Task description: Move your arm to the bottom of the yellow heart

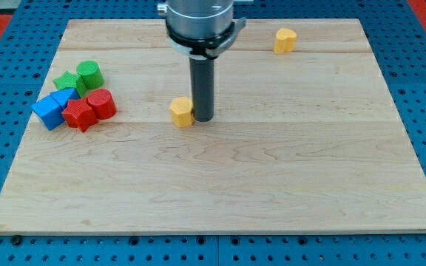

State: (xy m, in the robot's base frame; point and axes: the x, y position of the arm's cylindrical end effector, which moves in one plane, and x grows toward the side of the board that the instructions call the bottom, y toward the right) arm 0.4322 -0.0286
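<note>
No readable text, labels, brands or numbers on board (220, 185), blocks or arm.

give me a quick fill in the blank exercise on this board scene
1. My tip stands just to the view's ____ of the nearer yellow block.
2. The other yellow block sits near the view's ____ edge of the wooden board.
3. The cluster at the view's left holds two green blocks, two blue blocks and two ____ blocks.

Missing words: right; top; red
</note>
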